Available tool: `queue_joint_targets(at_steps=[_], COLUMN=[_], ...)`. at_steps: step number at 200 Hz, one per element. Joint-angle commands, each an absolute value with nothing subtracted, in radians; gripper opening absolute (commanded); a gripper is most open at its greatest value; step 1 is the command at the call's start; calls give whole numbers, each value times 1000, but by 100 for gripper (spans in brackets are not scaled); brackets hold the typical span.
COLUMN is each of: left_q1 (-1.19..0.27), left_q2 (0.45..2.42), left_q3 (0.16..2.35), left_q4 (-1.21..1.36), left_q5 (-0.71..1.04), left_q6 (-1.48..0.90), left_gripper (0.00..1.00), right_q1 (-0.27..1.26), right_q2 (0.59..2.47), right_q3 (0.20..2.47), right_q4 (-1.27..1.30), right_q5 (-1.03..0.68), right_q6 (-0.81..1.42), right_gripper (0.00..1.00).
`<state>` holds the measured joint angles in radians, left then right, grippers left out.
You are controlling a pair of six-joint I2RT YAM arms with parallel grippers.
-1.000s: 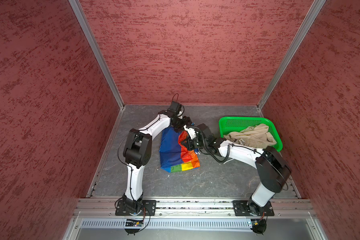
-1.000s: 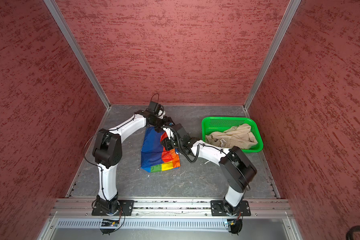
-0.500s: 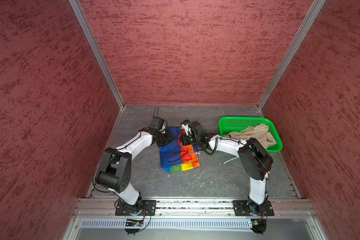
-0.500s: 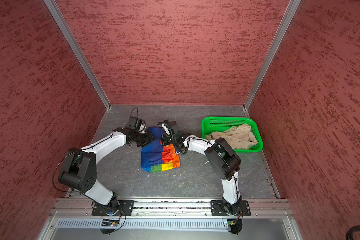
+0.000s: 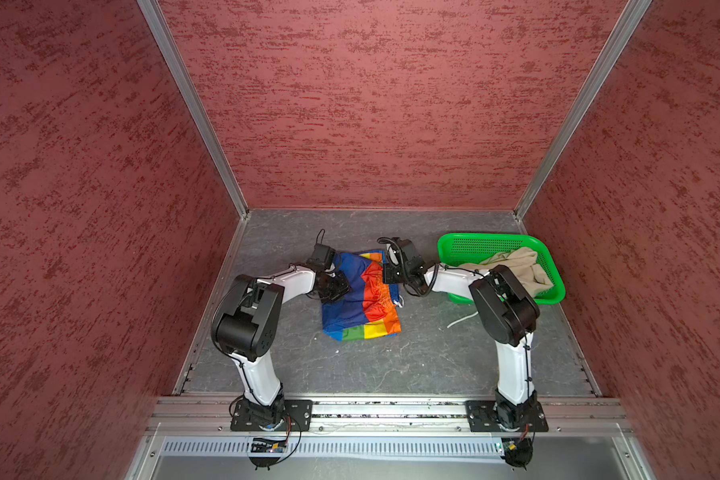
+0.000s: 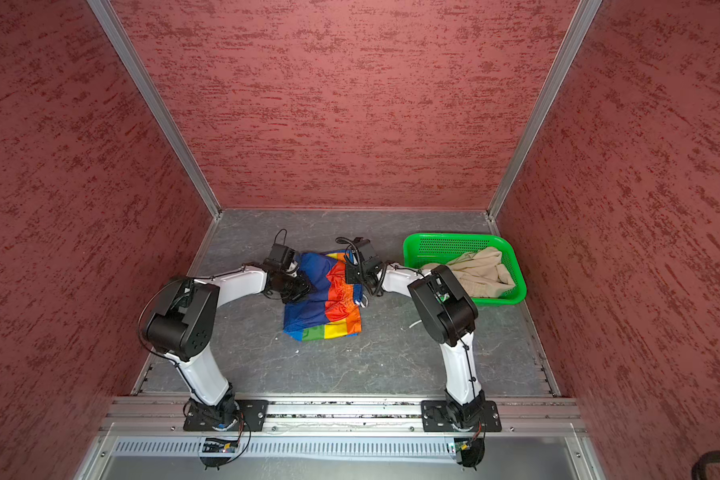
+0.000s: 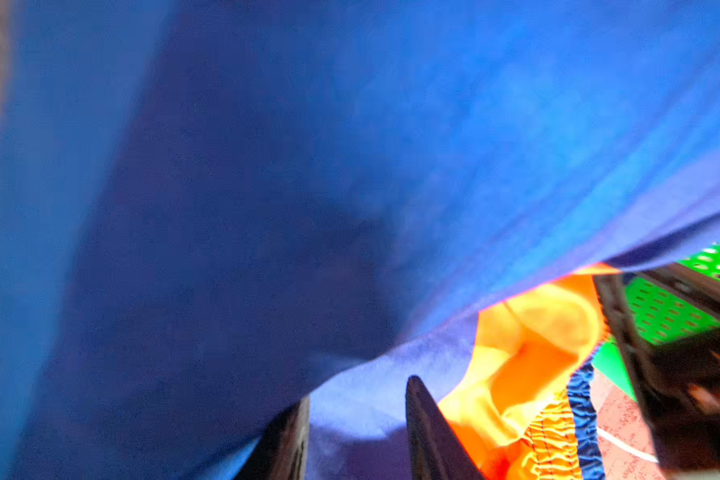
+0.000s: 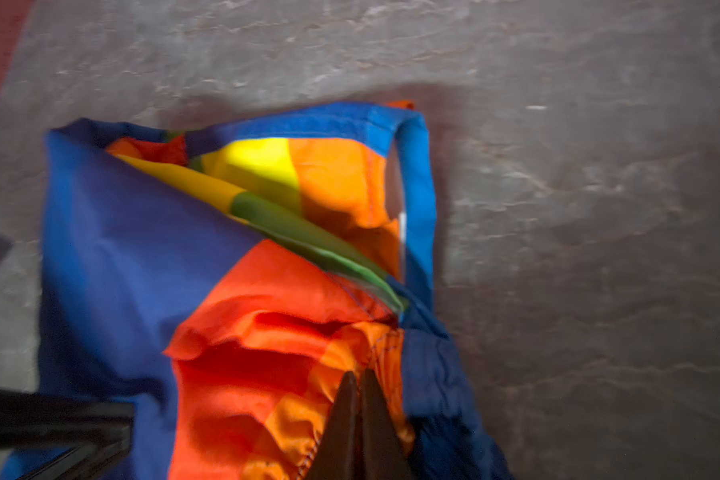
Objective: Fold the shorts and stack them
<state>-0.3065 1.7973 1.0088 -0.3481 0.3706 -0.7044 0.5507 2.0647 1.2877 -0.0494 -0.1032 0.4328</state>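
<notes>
The rainbow shorts (image 5: 358, 309) (image 6: 321, 309) lie crumpled mid-table, blue to the left, red and orange to the right. My left gripper (image 5: 339, 289) (image 7: 358, 388) sits at their left edge. Its fingers stand a little apart with blue cloth (image 7: 267, 166) around them but none pinched between them. At the far right corner my right gripper (image 5: 390, 276) (image 8: 358, 374) is shut, its tips together on the gathered orange waistband (image 8: 375, 353). The beige shorts (image 5: 516, 266) (image 6: 479, 270) lie heaped in the green basket (image 5: 483, 243) (image 6: 445, 245), untouched.
The basket stands at the back right against the red wall, just behind my right arm's elbow (image 5: 504, 307). A white cord (image 5: 460, 320) lies on the grey table beside that arm. Red walls close in three sides, and a metal rail runs along the front.
My left arm swung from behind the shorts to their left edge and its jaws narrowed over blue cloth. The right gripper shifted back to the waistband corner and shut. The cloth's far edge spread wider.
</notes>
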Motion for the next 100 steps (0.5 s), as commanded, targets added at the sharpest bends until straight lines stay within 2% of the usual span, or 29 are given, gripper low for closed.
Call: queue_joint_targets(at_steps=[1, 38, 58, 76, 100], left_q1=[-310, -313, -313, -317, -331], left_q2=[1853, 1876, 1858, 1804, 1693], left_q3=[950, 919, 939, 1005, 1110], left_q4=[-360, -354, -373, -426, -502], left_q5=[331, 330, 350, 364, 343], left_q6=[-709, -707, -704, -685, -656], left_gripper=[40, 40, 40, 49, 70], right_q1=[485, 457, 457, 457, 461], right_q2=[2123, 2119, 2038, 1929, 1772], right_q3=[1300, 1293, 1262, 1228, 1168], right_q4=[-62, -16, 50, 99, 134], right_q5=[-41, -91, -153, -188, -186], right_q6=[478, 513, 483, 459, 429], right_gripper=[7, 7, 12, 18, 26])
